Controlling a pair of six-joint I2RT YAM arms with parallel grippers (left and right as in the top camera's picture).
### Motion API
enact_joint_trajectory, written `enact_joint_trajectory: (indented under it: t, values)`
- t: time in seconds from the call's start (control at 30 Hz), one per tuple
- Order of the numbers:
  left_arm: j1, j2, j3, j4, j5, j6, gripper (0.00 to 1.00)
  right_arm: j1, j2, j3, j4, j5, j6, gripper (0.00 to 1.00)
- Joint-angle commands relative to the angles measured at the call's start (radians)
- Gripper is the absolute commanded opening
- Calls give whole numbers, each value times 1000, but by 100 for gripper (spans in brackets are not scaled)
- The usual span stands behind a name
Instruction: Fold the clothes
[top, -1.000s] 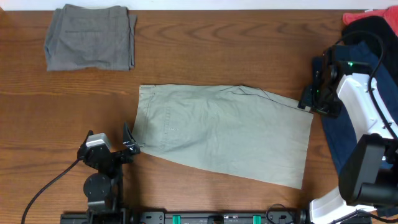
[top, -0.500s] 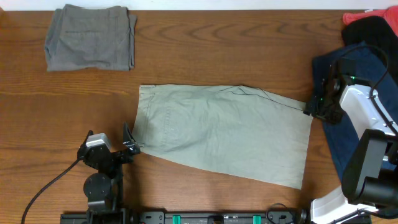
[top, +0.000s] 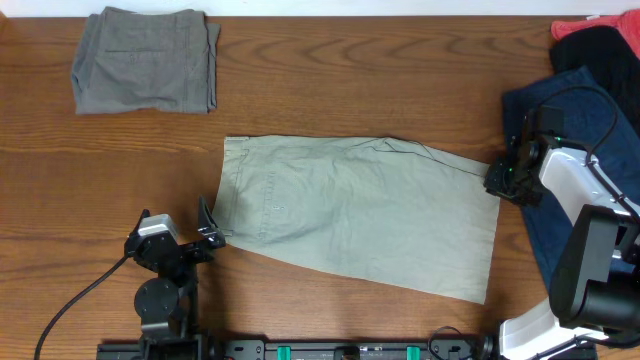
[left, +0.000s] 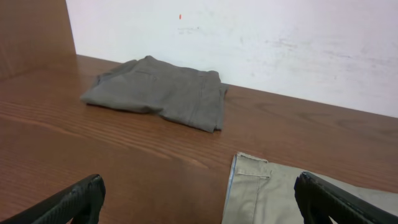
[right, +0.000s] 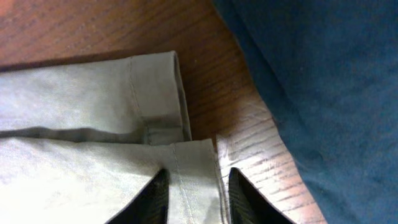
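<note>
Table (top: 400, 60): brown wood, and all the clothes lie on it.
Khaki shorts (top: 360, 215): in the middle of the table, spread flat in one long piece, waistband to your left side. In my judgement the next fold is not yet made.
Navy garment (top: 535, 235): at the right edge, just beside the hem of the shorts. If you reach too far right, the finger can catch this cloth too and drag it along.
Grey garment (top: 145, 60): already folded, at the far left corner, well apart.
Black garment (top: 600, 45) and red garment (top: 575, 25): in a heap at the far right corner.
Right gripper (right: 193, 196): low over the right upper corner of the shorts, fingers apart, the hem between them. It holds nothing yet.
Left gripper (left: 199, 199): wide apart and empty, just beside the waistband.
Hem corner (right: 196, 162): two layers meet here. If you close on the top layer only, the lower one stays behind and the fold goes crooked. A shallow bite on the edge may also slip out when lifted.
</note>
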Motion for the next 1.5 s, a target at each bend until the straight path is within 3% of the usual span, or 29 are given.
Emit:
enact_joint_trajectory:
  t: [0.0, 0.23, 0.87, 1.47]
  values:
    - [0, -5, -28, -24, -11, 16, 98, -5, 8, -4, 17, -3, 0, 22]
    - [0, -5, -28, -24, -11, 16, 98, -5, 8, -4, 38, -3, 0, 1]
    - [0, -5, -28, -24, -11, 16, 98, -5, -2, 86, -6, 5, -1, 1]
    - [0, -5, -28, -24, -11, 16, 98, 15, -127, 117, -24, -3, -18, 1]
